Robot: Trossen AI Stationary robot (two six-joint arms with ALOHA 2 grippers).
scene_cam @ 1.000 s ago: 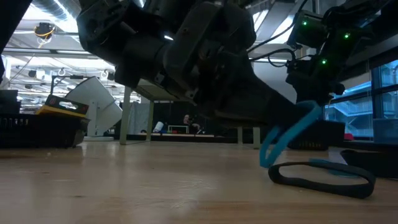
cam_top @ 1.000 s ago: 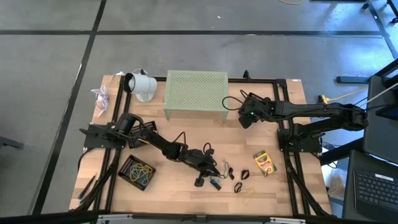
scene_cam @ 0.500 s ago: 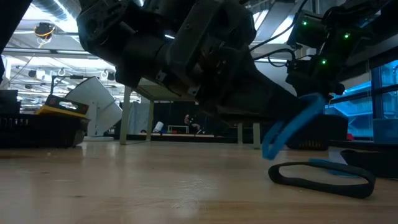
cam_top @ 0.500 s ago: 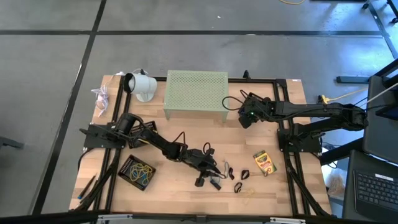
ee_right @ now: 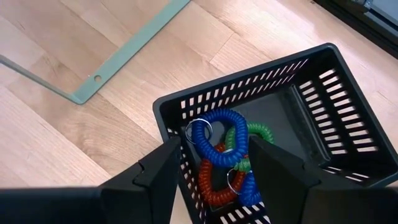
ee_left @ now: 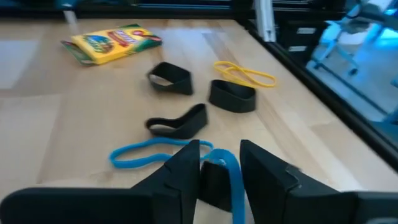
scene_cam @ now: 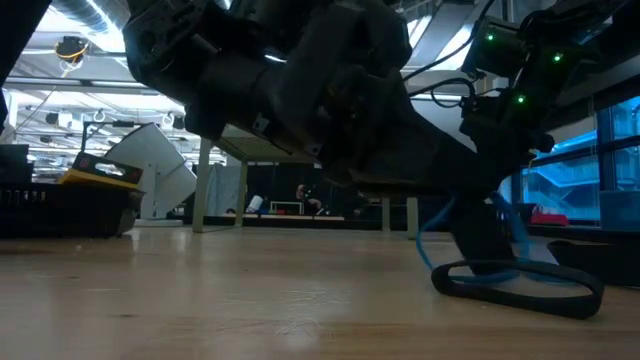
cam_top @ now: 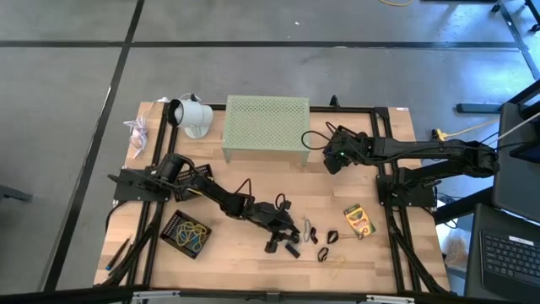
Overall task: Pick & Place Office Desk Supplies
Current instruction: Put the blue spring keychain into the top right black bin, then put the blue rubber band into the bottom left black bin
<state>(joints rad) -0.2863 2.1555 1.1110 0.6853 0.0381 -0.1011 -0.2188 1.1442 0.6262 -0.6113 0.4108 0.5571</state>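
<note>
**Left arm low over the loose bands, blue loop between its fingers**

The pale green perforated riser (cam_top: 267, 127) stands at the far middle of the wooden table (cam_top: 396, 253), with the white cup-shaped object (cam_top: 193, 116) to its left. A black basket (cam_top: 187, 235) holding tan bands sits near the left front corner.

The right gripper (cam_top: 332, 159) waits well apart at the far right, jaws parted, hanging over a second black basket (ee_right: 311, 99) of coiled blue, green and red loops; it holds nothing.

The left gripper (cam_top: 289, 241) is down near the table at the front middle. Its jaws stand partly apart, and a blue rubber band (ee_left: 227, 177) runs between the fingers; whether they grip it or merely straddle it cannot be told. The band's loop trails leftward onto the wood in the wrist view, its long axis lying across the fingers' line.

Just beyond the left gripper, away from its arm, lie three black loops (ee_left: 180, 123), a yellow band (ee_left: 244, 73) and, farthest, the yellow crayon box (cam_top: 359, 221). The left arm is plainly the nearer to all of them but the crayon box.
</note>
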